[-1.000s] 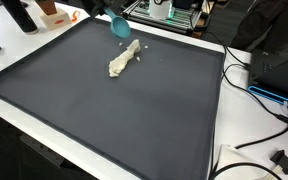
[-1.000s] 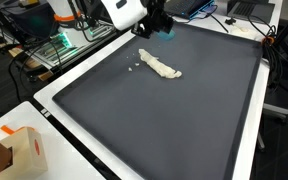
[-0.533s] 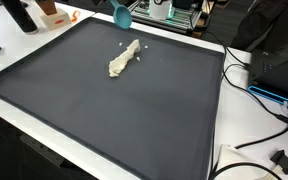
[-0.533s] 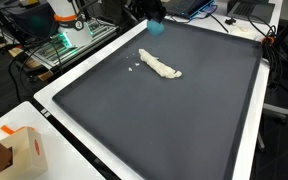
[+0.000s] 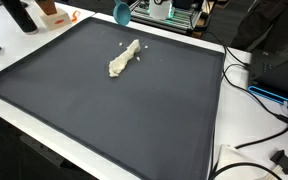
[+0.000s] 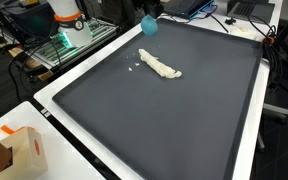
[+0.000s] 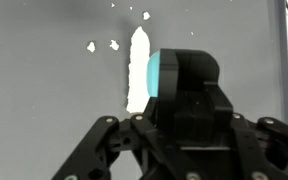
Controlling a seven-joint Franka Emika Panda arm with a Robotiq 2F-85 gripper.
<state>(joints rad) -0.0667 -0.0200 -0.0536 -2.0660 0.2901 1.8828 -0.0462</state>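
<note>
In an exterior view the teal scoop [image 5: 121, 13] hangs over the far rim of the black mat [image 5: 134, 115]. It is at about 11 o'clock from the white strip [image 5: 123, 60], which lies flat on the mat, well apart from the scoop.

Again in an exterior view, the teal scoop [image 6: 149, 24] is at 12 o'clock from the white strip [image 6: 160, 66] and clear of it.

In the wrist view my gripper [image 7: 184, 95] fills the lower half, with its dark fingers drawn in against the teal scoop [image 7: 162, 75]. The contact is partly hidden, but I judge it clamped on the scoop's handle. The white strip [image 7: 139, 65] shows at 9 o'clock of the scoop, and crumbs [image 7: 114, 44] are scattered at 10 o'clock.

I judge the scoop to be thin hard plastic: light, stiff and smooth. It could twist or slip in a side pinch. The best hold is across the handle, with a moderate squeeze.
</note>
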